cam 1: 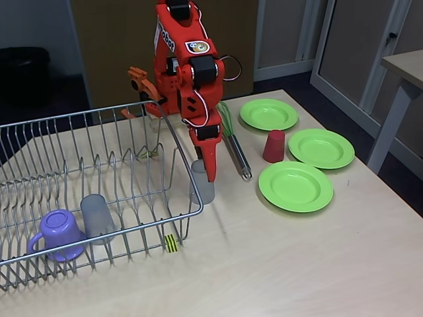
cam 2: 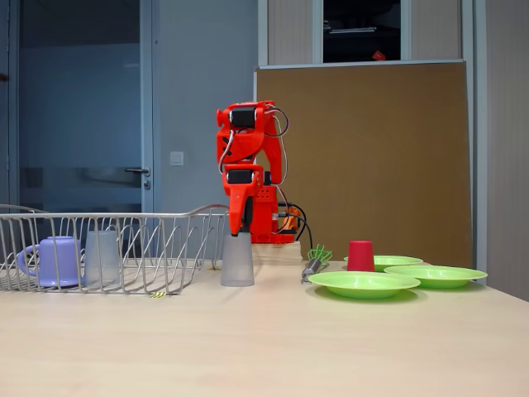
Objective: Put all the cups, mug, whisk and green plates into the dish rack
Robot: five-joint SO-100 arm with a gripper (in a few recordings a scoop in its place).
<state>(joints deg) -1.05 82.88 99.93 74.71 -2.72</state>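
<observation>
A translucent grey cup (cam 1: 200,185) (cam 2: 237,260) stands upside down on the table just outside the dish rack's (cam 1: 173,142) (cam 2: 178,217) right end. My red gripper (cam 1: 210,173) (cam 2: 240,228) points straight down at its top, tips reaching just below it; the jaws are nearly wide open. Inside the rack sit the purple mug (cam 1: 58,231) (cam 2: 52,260) and another grey cup (cam 1: 97,214) (cam 2: 102,258). The red cup (cam 1: 273,146) (cam 2: 360,255) stands upside down among three green plates (cam 1: 268,113) (cam 1: 320,148) (cam 1: 295,185) (cam 2: 364,284). The green whisk (cam 1: 232,145) (cam 2: 315,261) lies to the right of the arm.
The table's right edge runs just past the plates. A second table's leg (cam 1: 390,125) stands at the right, off the worktable. An orange part (cam 1: 139,79) sits by the arm's base.
</observation>
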